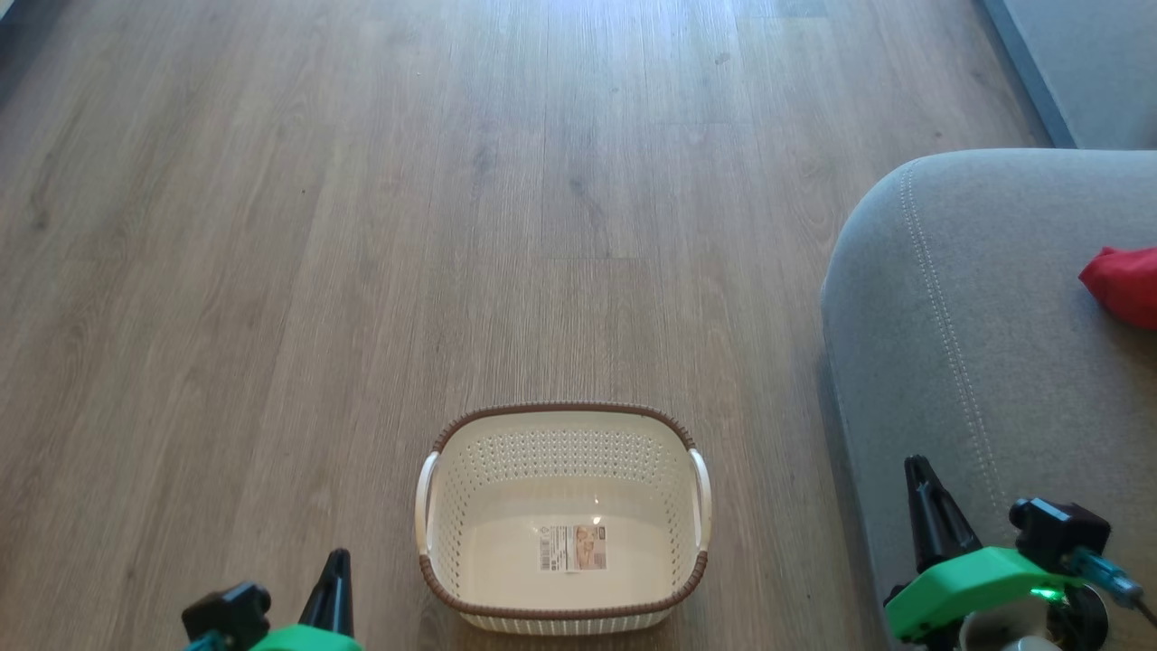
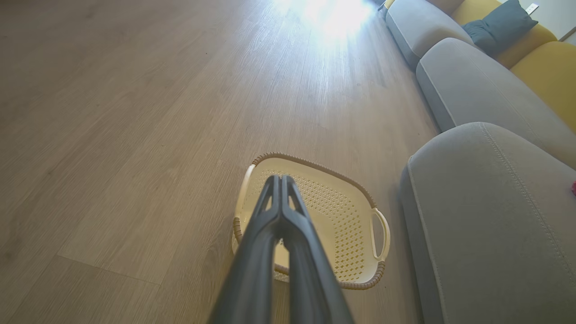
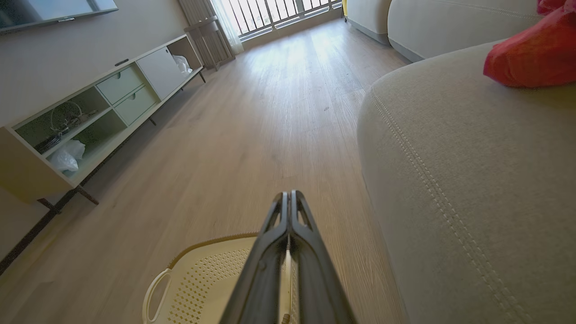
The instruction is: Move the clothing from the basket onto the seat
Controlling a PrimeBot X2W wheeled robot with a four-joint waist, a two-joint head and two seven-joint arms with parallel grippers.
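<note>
The cream-white basket [image 1: 562,515] stands on the wooden floor with nothing in it but a sticker on its bottom. It shows again in the left wrist view as basket [image 2: 342,216] and low in the right wrist view as basket [image 3: 202,283]. Red clothing [image 1: 1125,285] lies on the grey seat [image 1: 976,362] at the right edge; clothing [image 3: 535,56] rests on the seat [image 3: 472,180] top. My left gripper [image 1: 334,579] is shut, low left of the basket. My right gripper [image 1: 926,493] is shut beside the seat's front. Both hold nothing.
More grey and yellow sofa sections [image 2: 486,85] with a dark cushion run beyond the seat. A low white TV cabinet [image 3: 90,117] lines the wall across the room, with a window grille [image 3: 279,13] at the far end. Wooden floor [image 1: 362,226] stretches ahead of the basket.
</note>
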